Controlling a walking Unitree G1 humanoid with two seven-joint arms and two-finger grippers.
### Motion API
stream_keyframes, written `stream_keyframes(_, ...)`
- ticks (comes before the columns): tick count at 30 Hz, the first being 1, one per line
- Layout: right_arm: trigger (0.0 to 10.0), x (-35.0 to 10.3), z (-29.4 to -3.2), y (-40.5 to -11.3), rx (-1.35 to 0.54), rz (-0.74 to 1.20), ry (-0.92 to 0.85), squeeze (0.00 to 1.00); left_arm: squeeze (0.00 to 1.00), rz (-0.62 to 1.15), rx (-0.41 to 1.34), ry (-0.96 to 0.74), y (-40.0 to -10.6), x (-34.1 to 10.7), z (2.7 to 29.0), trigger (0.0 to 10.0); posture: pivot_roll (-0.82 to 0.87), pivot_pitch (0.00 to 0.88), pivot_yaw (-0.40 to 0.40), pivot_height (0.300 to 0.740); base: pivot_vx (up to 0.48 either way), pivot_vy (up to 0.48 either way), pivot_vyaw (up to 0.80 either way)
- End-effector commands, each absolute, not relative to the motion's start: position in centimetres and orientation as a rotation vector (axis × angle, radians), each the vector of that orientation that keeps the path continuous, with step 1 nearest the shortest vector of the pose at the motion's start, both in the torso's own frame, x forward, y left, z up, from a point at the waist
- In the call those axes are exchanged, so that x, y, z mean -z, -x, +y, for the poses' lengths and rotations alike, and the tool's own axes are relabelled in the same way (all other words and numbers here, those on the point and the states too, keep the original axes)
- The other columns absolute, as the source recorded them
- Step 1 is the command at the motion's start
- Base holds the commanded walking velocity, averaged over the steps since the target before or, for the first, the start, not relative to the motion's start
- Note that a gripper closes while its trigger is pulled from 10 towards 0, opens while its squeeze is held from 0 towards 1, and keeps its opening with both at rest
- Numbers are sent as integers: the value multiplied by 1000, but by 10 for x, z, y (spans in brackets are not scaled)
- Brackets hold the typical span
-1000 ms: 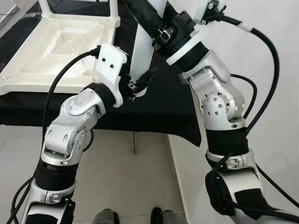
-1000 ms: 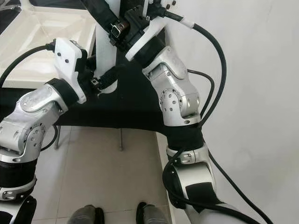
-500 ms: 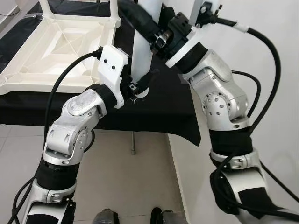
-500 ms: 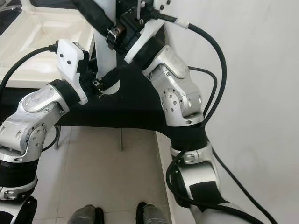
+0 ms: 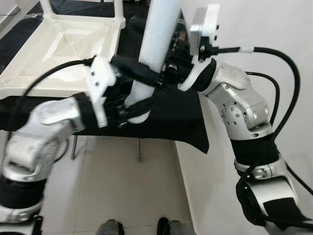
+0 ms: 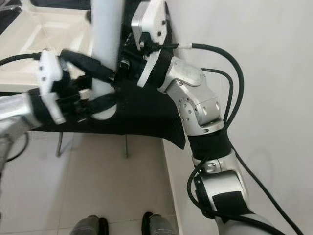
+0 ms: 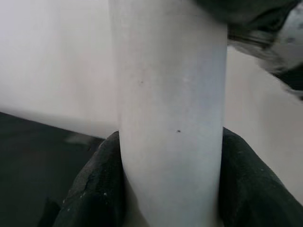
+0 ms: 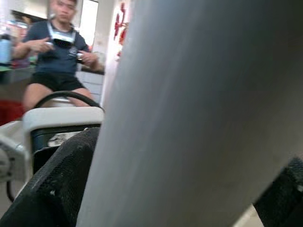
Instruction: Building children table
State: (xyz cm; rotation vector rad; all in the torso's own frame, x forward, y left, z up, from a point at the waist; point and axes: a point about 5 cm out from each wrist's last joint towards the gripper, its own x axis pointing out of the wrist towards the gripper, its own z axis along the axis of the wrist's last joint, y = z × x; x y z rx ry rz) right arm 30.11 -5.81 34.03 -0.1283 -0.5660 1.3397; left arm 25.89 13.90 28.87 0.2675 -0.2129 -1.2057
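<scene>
A white round table leg [image 5: 155,44] stands nearly upright over the near right corner of the black-draped table [image 5: 186,115]. My left gripper [image 5: 138,105] is shut on its lower end, and in the left wrist view the leg [image 7: 173,118] sits between the two black fingers [image 7: 94,189]. My right gripper [image 5: 146,74] comes in from the right and is open around the leg higher up, one long finger [image 6: 90,66] crossing its front. The white tabletop [image 5: 58,46] lies upside down on the cloth to the left.
A white wall [image 5: 274,29] runs close along my right side. The table's front edge and hanging cloth [image 5: 190,137] lie just ahead, above the tiled floor [image 5: 122,186]. My feet [image 5: 110,227] show below. A seated person [image 8: 57,52] is in the background of the right wrist view.
The leg has come nearer and leans more. My left arm swung left, blurred with motion. The right wrist turned and came lower on the leg.
</scene>
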Motion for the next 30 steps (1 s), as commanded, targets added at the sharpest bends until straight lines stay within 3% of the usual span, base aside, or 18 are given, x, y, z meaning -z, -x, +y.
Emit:
stream_keyframes(1, 10000, -336, -60, -305, -1326, -536, 144, 145, 0, -211, 1464, -306, -232, -289, 123, 0, 49, 164, -84, 740, 0, 0, 0)
stream_keyframes(8, 10000, -330, -58, -300, -1424, -500, 199, 102, 0, -146, 1572, -371, -226, -292, 136, 0, 42, 159, -95, 740, 0, 0, 0)
stream_keyframes(9, 7412, -328, -59, -299, -1453, -485, 198, 106, 0, -138, 1580, -395, -227, -293, 139, 0, 41, 158, -95, 740, 0, 0, 0)
stream_keyframes(10, 2745, -327, -59, -298, -1470, -475, 194, 106, 0, -134, 1585, -410, -228, -294, 140, 0, 40, 158, -95, 740, 0, 0, 0)
stream_keyframes(11, 0, -327, -60, -298, -1488, -467, 191, 102, 0, -132, 1587, -422, -228, -295, 141, 0, 38, 157, -95, 740, 0, 0, 0)
stream_keyframes(22, 0, -326, -61, -299, -1474, -452, 189, 86, 0, -139, 1575, -428, -230, -297, 140, 0, 34, 160, -91, 740, 0, 0, 0)
stream_keyframes(26, 0, -326, -62, -300, -1471, -449, 188, 24, 0, -160, 1549, -442, -232, -300, 141, 0, 35, 163, -90, 740, 0, 0, 0)
stream_keyframes(27, 0, -326, -63, -301, -1470, -450, 185, 12, 0, -166, 1537, -437, -234, -301, 141, 2431, 35, 163, -90, 740, 0, 0, 0)
stream_keyframes(29, 0, -326, -63, -301, -1468, -451, 183, 12, 0, -170, 1530, -433, -235, -302, 141, 2431, 35, 163, -90, 740, 0, 0, 0)
stream_keyframes(30, 0, -327, -63, -301, -1464, -453, 183, 0, 0, -166, 1516, -412, -237, -303, 141, 10000, 35, 163, -89, 740, 0, 0, 0)
